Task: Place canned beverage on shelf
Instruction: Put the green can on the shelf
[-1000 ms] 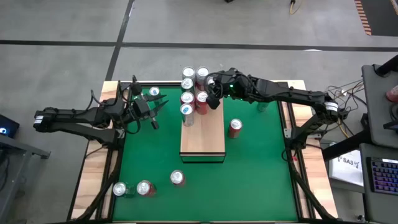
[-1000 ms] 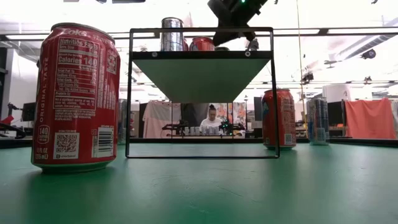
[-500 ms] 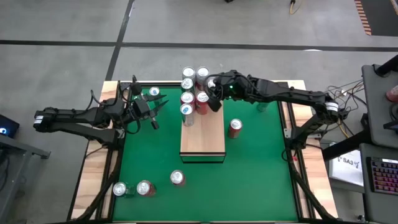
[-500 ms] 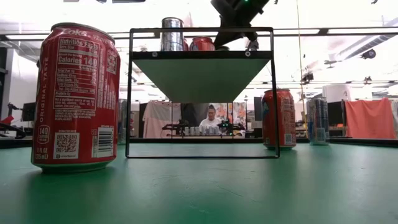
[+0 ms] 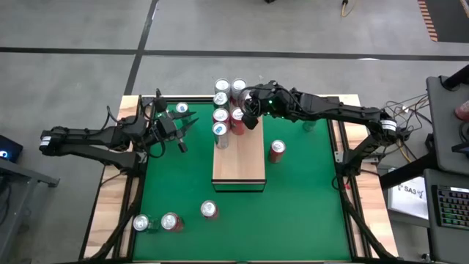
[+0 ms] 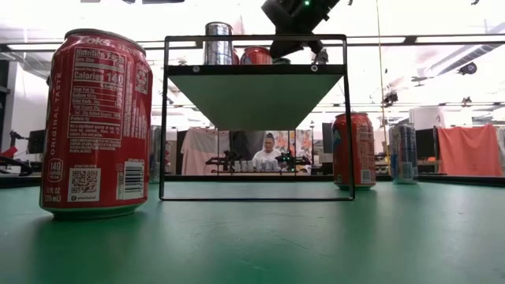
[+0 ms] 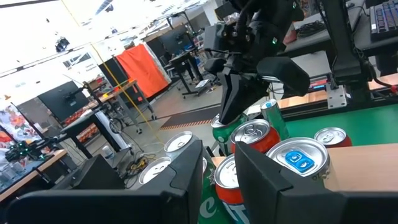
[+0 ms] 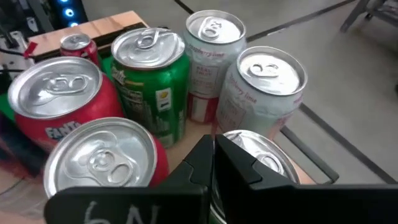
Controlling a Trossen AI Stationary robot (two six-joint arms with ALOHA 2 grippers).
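The shelf (image 5: 238,163) is a pale wooden board on a dark frame in the middle of the green table. Several cans stand bunched on its far end (image 5: 220,115), and two white ones (image 5: 229,87) stand at the back of the bunch. My right gripper (image 5: 250,119) hangs shut over the right side of this bunch, slanting down from the right; the left wrist view shows it (image 7: 225,115) above a green can (image 7: 219,129). My left gripper (image 5: 187,134) waits level and open left of the shelf with nothing between its fingers (image 7: 219,152). My right gripper's shut fingers (image 8: 214,158) stand right over a silver can top (image 8: 258,155) at the edge of the bunch. They slant down from the table's right side. I cannot tell whether they touch that can.
Loose cans stand on the green table: a red one (image 5: 276,151) right of the shelf, three near the front left (image 5: 170,221), a blue-topped one (image 5: 181,108) by my left gripper. The low view has a red can (image 6: 96,122) close at left and a person (image 6: 270,150) far behind.
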